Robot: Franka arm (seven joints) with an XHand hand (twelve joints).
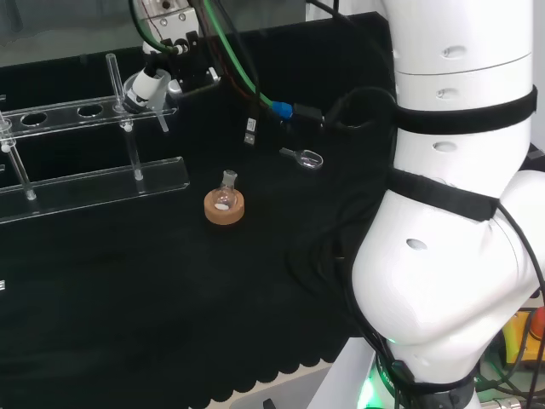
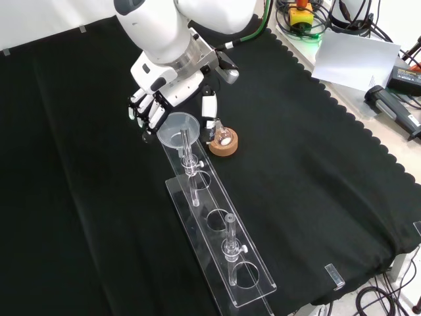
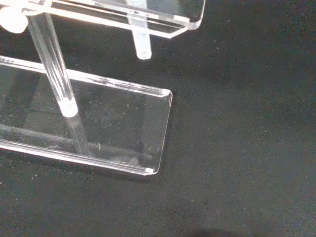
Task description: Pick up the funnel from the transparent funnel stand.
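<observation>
- One clear plastic funnel stand [image 2: 220,247]: a flat base plate, an upper shelf with round holes, and upright rods joining them. It lies along the black cloth-covered table [image 2: 316,197].
- One clear funnel [image 2: 178,130] sits in the end hole of the stand's shelf, nearest the arm in the front view; its wide mouth faces up.
- One black and white robot hand [image 2: 150,105] at the funnel's rim. Its fingers hang curved beside the bowl on the front view's left, the thumb on the other side. Whether they actually touch the funnel is hard to judge.
- One small round-bottom glass flask [image 1: 226,192] on one cork ring stand [image 1: 224,207], just beside the funnel stand's end.
- One small clear glass piece with a handle [image 1: 305,157] lies on the cloth, apart from the flask; its kind is unclear.
- In the head view the funnel stand is cut off at the left edge, and the funnel is hard to make out.
- The wrist view shows a base plate corner, one rod and the funnel's stem tip [image 3: 141,48].
</observation>
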